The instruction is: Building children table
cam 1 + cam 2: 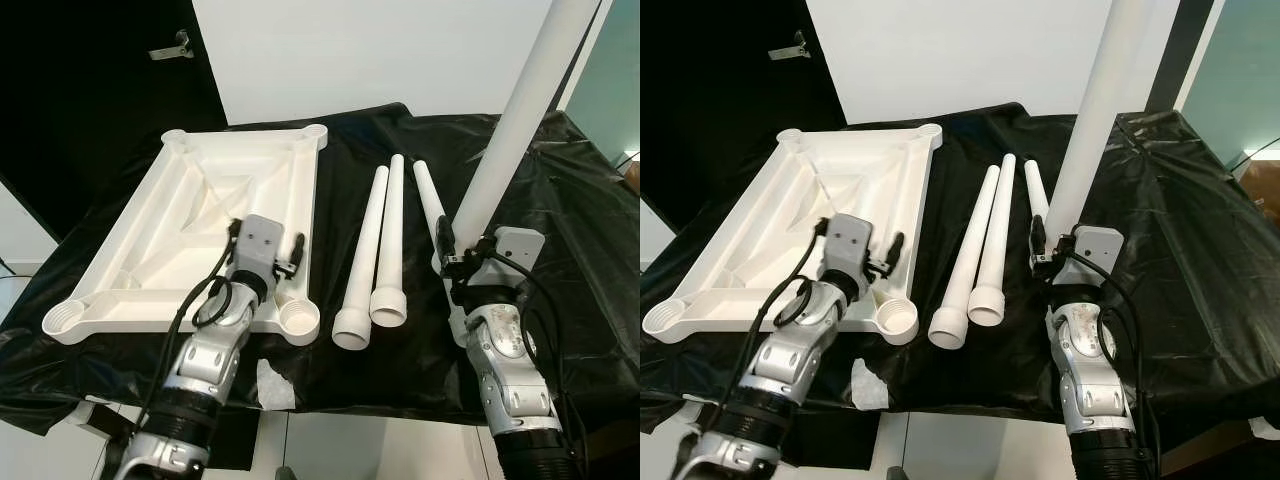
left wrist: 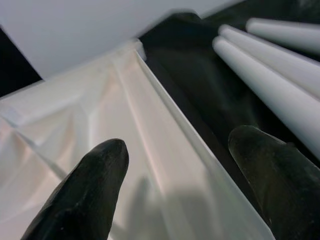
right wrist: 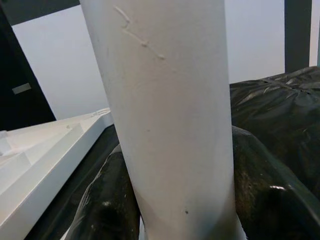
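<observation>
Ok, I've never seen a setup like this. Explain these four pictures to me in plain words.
It is a humanoid robot with two silver arms, each ending in a gripper with two black fingers. The two wide pictures come from its head cameras, looking down at a black-covered table. The two close-ups come from cameras on its wrists.

On the table lie a white tabletop, upside down, and three white legs.

The right gripper is shut on a fourth leg, held nearly upright. The left gripper is open, one finger on either side of the tabletop's right edge.
</observation>
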`<state>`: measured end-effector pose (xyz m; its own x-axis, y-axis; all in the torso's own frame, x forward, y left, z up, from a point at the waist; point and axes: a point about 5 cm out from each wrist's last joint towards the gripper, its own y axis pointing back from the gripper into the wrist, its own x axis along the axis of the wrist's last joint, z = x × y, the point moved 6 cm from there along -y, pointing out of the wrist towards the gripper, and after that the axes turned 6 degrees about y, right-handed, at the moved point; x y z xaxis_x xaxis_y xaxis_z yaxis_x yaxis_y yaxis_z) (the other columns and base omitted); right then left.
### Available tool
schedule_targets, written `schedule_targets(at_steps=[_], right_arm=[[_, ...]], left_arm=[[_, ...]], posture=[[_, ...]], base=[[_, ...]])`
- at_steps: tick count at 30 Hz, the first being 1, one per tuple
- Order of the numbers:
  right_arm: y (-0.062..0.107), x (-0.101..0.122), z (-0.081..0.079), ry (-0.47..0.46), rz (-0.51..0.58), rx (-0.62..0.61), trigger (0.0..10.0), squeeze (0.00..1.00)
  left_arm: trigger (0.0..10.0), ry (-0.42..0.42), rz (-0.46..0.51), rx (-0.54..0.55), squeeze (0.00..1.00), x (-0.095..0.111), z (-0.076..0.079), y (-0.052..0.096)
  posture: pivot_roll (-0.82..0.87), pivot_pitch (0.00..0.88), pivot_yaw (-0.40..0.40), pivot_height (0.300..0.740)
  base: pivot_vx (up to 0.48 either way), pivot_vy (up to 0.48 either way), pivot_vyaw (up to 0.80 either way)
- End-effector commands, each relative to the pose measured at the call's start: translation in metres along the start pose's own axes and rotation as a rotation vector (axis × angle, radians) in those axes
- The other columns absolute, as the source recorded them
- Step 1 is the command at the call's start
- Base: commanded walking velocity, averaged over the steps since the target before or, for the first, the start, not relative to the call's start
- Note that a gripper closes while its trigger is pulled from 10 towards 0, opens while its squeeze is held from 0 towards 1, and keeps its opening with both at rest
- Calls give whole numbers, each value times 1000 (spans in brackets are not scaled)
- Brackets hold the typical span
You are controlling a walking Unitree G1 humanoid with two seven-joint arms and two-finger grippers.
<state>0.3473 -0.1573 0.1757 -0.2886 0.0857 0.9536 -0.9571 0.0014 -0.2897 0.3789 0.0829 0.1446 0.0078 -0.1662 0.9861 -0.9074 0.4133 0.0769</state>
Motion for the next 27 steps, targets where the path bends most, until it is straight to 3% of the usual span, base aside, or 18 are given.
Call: schedule_targets(at_steps=[1,7,11,17,24,27], right_arm=[[-3,10,-2,-5,32,2,10000,0],[-3,11,1,0,35,-3,10000,0],[-3,11,1,1,36,-5,10000,0],[-3,12,1,1,38,-9,10000,0],[-2,13,3,5,38,-21,10000,0],[-3,13,4,8,39,-24,10000,0]], left_arm=[[10000,-2,-80,-9,0,-12,0,-1],[10000,83,-155,-61,0,-17,10,-3],[10000,43,-217,-131,0,-27,24,-1],[10000,11,-296,-148,0,-41,30,-1],[10000,8,-319,-211,0,-39,44,-4],[10000,29,-272,-224,0,-27,52,-10]], posture=[[-86,9,63,740],[-87,10,64,740],[-86,11,66,740],[-90,15,72,740],[-94,14,74,740],[-95,13,74,740]], base=[[0,0,0],[0,0,0],[0,0,0],[0,0,0],[0,0,0],[0,0,0]])
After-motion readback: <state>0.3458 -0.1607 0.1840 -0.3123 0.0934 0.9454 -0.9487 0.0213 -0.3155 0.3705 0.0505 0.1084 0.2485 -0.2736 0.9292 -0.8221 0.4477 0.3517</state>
